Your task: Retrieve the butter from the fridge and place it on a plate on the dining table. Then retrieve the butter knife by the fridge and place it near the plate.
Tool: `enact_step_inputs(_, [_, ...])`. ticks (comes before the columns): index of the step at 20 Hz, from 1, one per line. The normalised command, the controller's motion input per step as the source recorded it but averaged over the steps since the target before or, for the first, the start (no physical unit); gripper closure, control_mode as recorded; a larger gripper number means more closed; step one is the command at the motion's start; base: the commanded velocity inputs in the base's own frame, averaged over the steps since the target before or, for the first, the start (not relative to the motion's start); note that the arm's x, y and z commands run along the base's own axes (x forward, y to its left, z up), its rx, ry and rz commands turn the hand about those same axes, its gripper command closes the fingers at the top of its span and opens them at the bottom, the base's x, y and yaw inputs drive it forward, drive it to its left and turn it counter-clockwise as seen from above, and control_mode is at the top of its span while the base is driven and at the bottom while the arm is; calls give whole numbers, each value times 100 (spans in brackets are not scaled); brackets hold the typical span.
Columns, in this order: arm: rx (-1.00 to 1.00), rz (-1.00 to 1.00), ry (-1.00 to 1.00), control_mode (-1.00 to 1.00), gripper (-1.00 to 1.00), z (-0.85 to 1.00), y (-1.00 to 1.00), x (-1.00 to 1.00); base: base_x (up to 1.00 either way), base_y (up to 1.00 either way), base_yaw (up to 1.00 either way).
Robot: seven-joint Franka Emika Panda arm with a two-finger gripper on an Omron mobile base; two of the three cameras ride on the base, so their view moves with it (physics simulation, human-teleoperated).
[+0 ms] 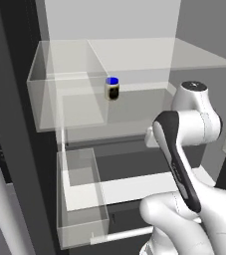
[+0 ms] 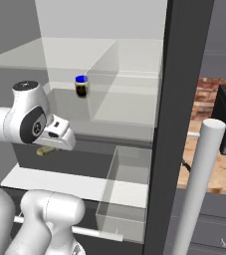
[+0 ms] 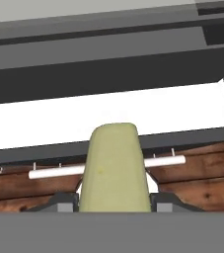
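One stick of butter (image 3: 114, 170) sits clamped between our gripper's (image 3: 114, 200) fingers, just in front of the open fridge (image 1: 15, 124). We judge it light, soft and slick, so we grip its long sides gently.

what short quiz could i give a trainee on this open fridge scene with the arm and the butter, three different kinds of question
1. True or false: the two-finger gripper is shut on the pale yellow-green rectangular butter stick.
2. Multiple choice: the dark jar with a blue lid stands on (A) the clear upper shelf of the tall dark fridge, (B) the white lower shelf, (C) the clear door bin.
3. Fill in: in the right base view, the butter shows just below the robot's ____.

Key: 1 true; 2 A; 3 hand
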Motion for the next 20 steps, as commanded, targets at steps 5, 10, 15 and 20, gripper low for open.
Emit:
enact_step_inputs(5, [0, 0, -1, -100, 100, -14, 0, -34, 0, 0, 0])
enact_step_inputs(10, [0, 0, -1, -100, 100, -1, -11, -19, 0, 0, 0])
enact_step_inputs(15, [0, 0, 0, -100, 100, 0, -2, -2, 0, 0, 0])
enact_step_inputs(20, [0, 0, 0, -100, 100, 0, 0, 0, 0, 0, 0])
